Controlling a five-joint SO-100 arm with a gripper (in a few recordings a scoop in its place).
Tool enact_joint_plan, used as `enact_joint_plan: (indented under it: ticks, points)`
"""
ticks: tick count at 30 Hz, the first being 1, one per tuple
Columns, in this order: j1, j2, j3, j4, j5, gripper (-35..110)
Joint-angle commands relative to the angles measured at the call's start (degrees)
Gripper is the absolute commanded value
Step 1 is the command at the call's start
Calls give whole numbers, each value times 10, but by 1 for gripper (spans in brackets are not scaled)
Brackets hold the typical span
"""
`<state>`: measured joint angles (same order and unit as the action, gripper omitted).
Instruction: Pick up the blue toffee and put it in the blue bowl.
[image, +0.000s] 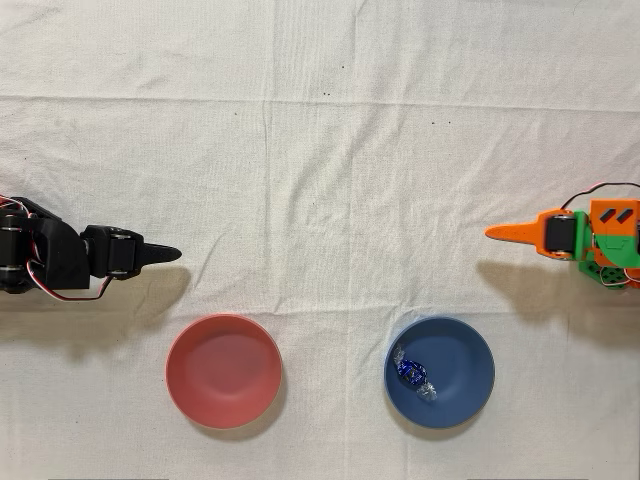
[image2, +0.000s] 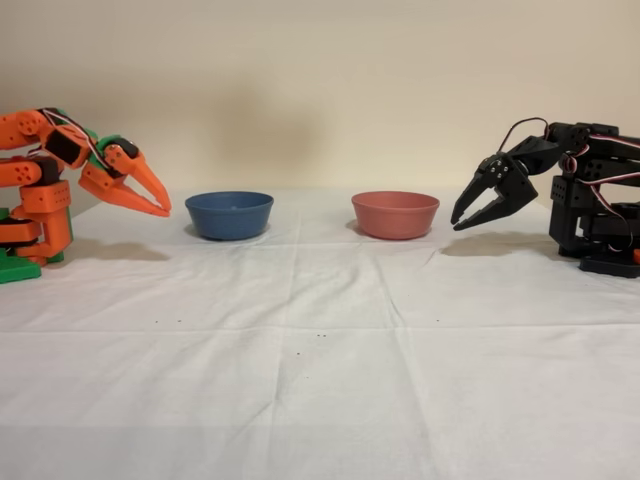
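Little can go wrong now: only a careless sweep of the orange arm across the blue bowl (image: 440, 371) at lower right overhead could tip it. The blue toffee (image: 412, 372) lies inside its left part, well apart from the gripper (image: 497, 233), which is clenched, empty, at right edge.
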<state>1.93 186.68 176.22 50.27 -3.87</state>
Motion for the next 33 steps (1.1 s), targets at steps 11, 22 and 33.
enact_joint_plan:
  ticks: [11, 22, 33]
  points:
    - [4, 4, 18, 78, -7, 0]
    - [-1, 4, 28, 118, -11, 0]
    - [-3, 4, 28, 118, -6, 0]
